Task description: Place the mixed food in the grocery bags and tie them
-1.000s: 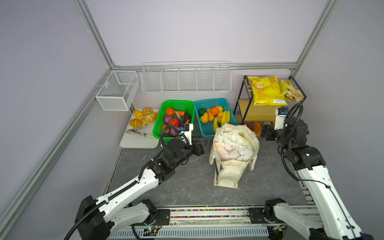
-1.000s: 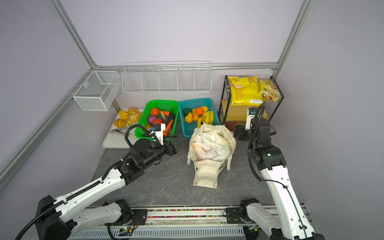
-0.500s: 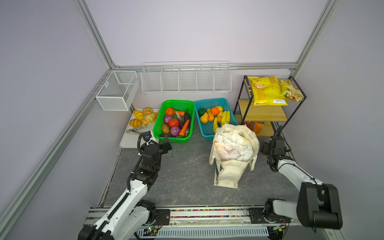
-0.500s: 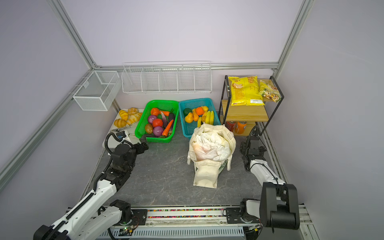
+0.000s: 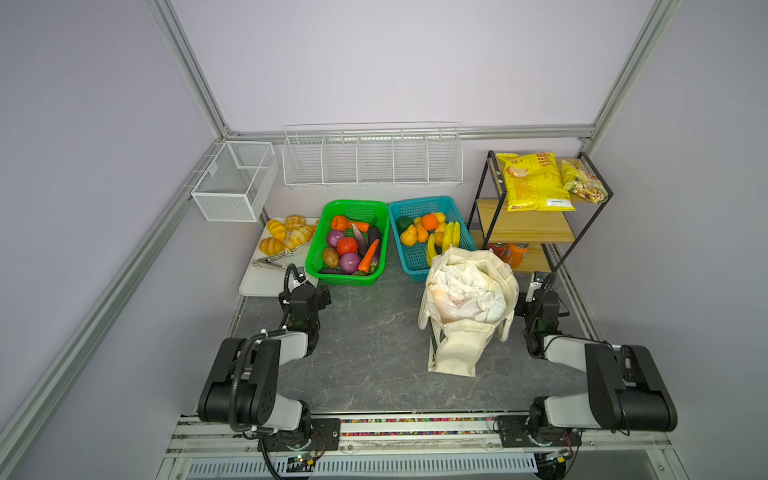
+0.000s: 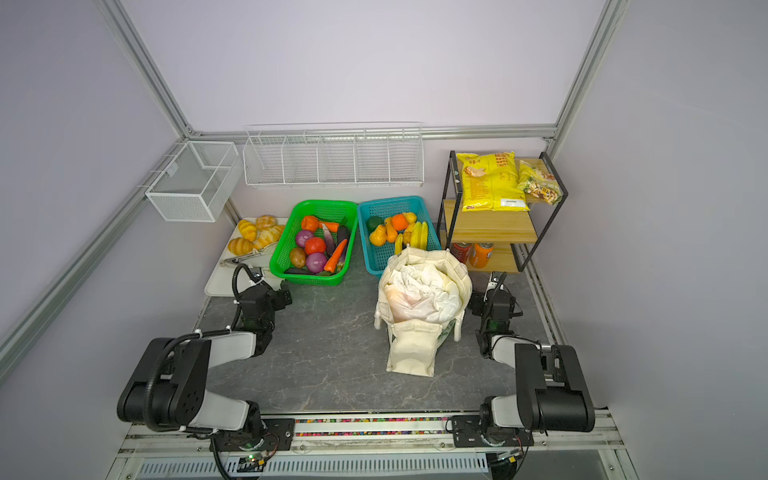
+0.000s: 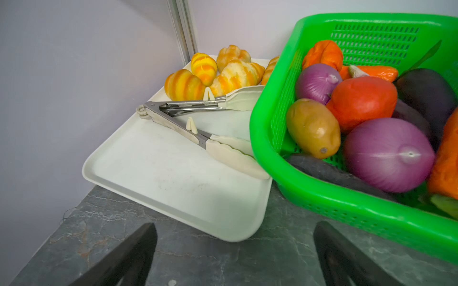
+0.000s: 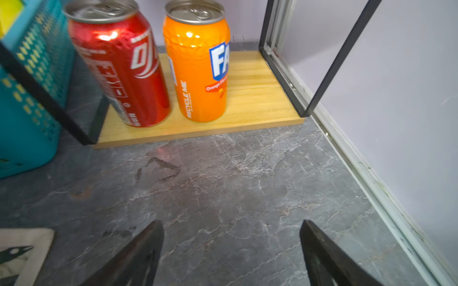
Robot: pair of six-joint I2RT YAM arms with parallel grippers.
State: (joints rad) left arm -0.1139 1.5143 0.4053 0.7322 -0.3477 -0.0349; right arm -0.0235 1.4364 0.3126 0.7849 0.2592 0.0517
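The left tool is spread wide, with nothing between its 2 fingers. It sits low over the desk and faces the near corner of a white tray, which carries tongs, and the front wall of a green basket of vegetables. The right tool is likewise spread wide and empty, low over bare desk. It faces a red can and an orange can on the bottom board of a shelf rack. In both top views the cream canvas tote stands on the desk between the 2 arms, just beside the right tool on its inner side and well apart from the left tool. 1 corner of the tote shows at the edge of the right wrist view, apart from the fingers. The white plastic bag sits crumpled in the tote's open mouth. An orange-pink tint shows through the plastic, but the contents cannot be identified, and whether the handles are knotted cannot be determined. Directly behind the tote, a teal basket holds yellow toy bananas and a round orange toy fruit, both apart from either tool.
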